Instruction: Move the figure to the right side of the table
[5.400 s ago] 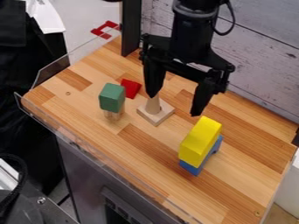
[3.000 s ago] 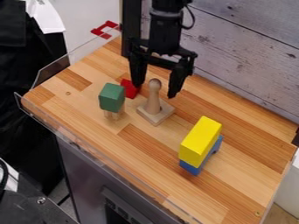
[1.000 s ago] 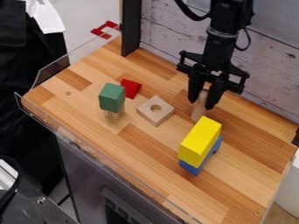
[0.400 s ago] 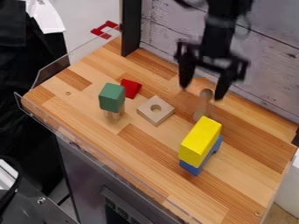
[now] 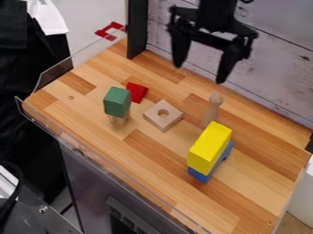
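The black gripper [image 5: 198,74] hangs open above the back of the wooden table [image 5: 149,153], its fingers wide apart and nothing between them. Below it and slightly to the right, the pale wooden figure [image 5: 212,109] stands upright on the table, its lower end partly hidden behind the yellow block. A gap separates the fingertips from the figure's round head.
Left of the figure lies a square wooden base [image 5: 163,115] with a round hole. A yellow block [image 5: 209,147] rests on a blue one [image 5: 198,175] in front. A green block [image 5: 116,101] on wooden pieces and a red block [image 5: 137,92] stand at the left.
The figure went from the square base to a spot behind the yellow block, where the gripper was closed around it. Since then the gripper has opened, let it go and risen up and leftward.
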You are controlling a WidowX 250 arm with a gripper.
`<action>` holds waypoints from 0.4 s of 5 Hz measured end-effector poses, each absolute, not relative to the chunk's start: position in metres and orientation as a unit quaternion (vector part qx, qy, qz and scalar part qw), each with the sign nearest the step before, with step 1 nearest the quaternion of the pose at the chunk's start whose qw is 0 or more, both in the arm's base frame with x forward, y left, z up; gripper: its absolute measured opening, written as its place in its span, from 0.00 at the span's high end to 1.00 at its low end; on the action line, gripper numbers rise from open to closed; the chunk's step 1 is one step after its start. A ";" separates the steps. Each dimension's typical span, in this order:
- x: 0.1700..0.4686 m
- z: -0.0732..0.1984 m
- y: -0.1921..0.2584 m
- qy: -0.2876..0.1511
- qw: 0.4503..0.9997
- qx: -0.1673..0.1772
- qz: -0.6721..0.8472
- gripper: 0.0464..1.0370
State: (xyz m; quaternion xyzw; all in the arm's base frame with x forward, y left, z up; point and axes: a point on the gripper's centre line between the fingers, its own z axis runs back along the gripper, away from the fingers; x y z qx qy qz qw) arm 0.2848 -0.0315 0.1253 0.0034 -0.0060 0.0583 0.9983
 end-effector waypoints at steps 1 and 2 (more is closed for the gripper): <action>0.266 0.121 -0.029 0.007 0.999 0.009 0.047 0.04; 0.251 0.107 -0.030 0.023 0.999 -0.005 0.033 0.04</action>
